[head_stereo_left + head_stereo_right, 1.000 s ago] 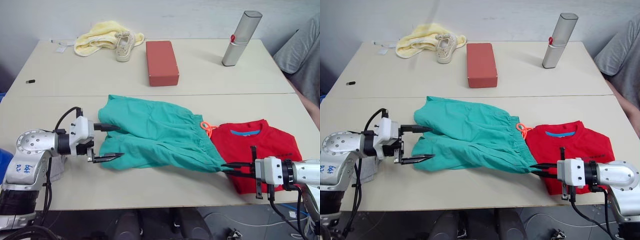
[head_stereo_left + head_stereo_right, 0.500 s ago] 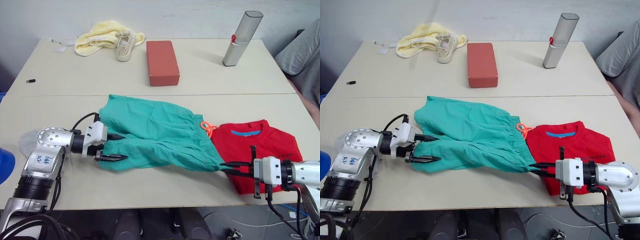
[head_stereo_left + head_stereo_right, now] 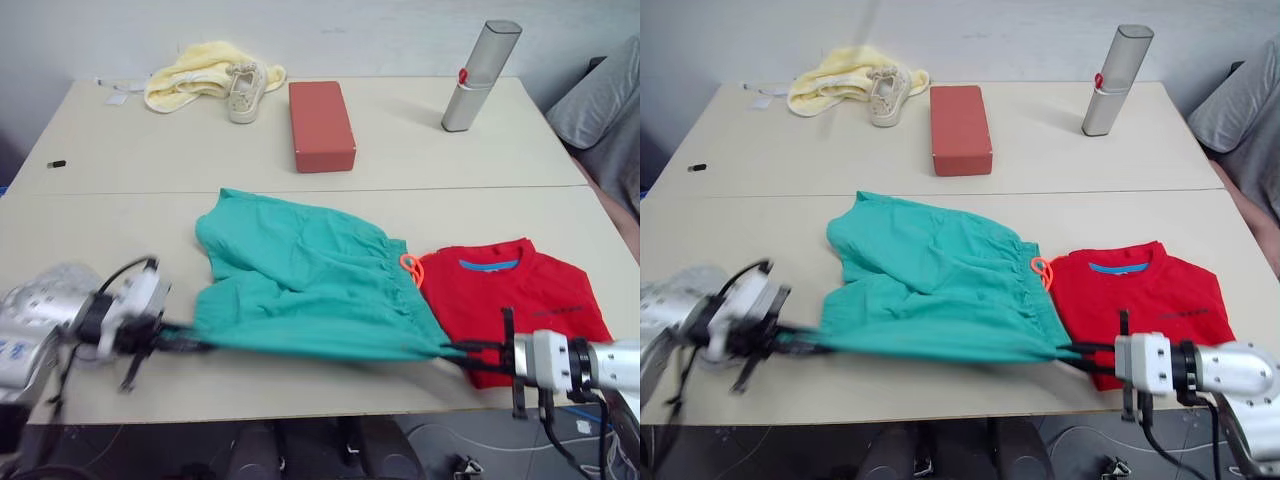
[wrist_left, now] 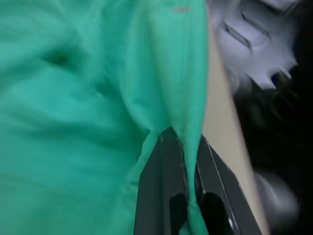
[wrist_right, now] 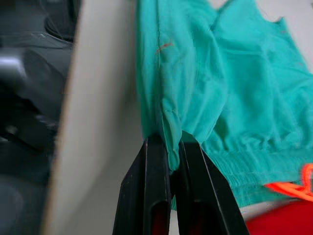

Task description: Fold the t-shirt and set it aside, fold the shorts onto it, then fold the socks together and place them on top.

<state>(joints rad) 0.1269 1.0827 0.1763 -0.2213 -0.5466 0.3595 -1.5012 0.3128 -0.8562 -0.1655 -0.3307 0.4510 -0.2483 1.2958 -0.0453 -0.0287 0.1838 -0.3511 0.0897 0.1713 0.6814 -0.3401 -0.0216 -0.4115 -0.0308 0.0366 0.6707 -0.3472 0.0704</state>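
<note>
We see both grippers, left gripper [image 4: 188, 147] and right gripper [image 5: 168, 147], clamped on the shorts [image 3: 300, 285], hem stretched taut beside the t-shirt [image 3: 510, 300].

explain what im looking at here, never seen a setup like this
A two-armed humanoid robot is folding laundry on a beige table. Two pictures come from cameras on its head, looking down; the other two sit on its wrists, looking along each tool's black fingers. The left tool and the right tool are each shut on the near edge of the teal-green fabric shorts, stretched between them. Beside the shorts lies a folded bright red t-shirt. At the back: a pale yellow cloth, a small beige shoe, a red box and a silver case.
</note>
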